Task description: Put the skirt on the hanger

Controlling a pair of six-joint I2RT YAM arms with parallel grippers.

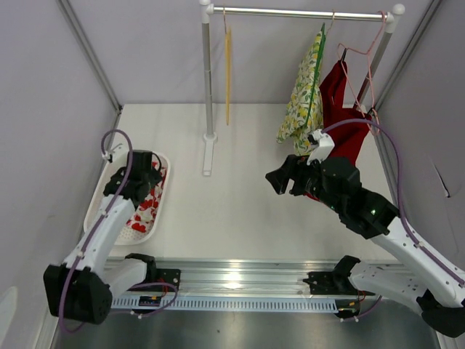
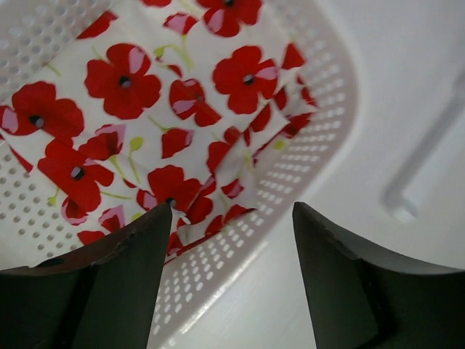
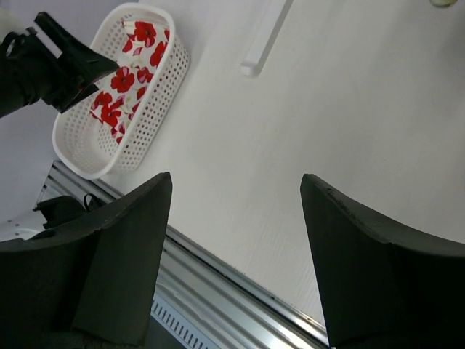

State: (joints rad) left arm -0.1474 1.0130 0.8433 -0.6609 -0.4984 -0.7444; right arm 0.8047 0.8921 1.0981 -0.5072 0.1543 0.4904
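Observation:
The skirt (image 1: 147, 206), white with red poppies, lies crumpled in a white perforated basket (image 1: 96, 211) at the left of the table. My left gripper (image 1: 147, 177) hovers over the basket's far end, open and empty. In the left wrist view the skirt (image 2: 109, 123) fills the basket (image 2: 323, 123), and the gripper (image 2: 232, 207) straddles the basket's rim. An empty yellow hanger (image 1: 227, 73) hangs from the rail (image 1: 305, 12). My right gripper (image 1: 280, 180) is open and empty above mid-table. In the right wrist view the gripper (image 3: 236, 176) faces the skirt (image 3: 120, 91) and basket (image 3: 149, 120).
A yellow-green floral garment (image 1: 304, 102) and a red garment (image 1: 347, 109) hang at the rail's right end, just behind my right arm. The rack's pole (image 1: 208, 80) and foot (image 1: 208, 154) stand mid-table. Grey walls close in both sides.

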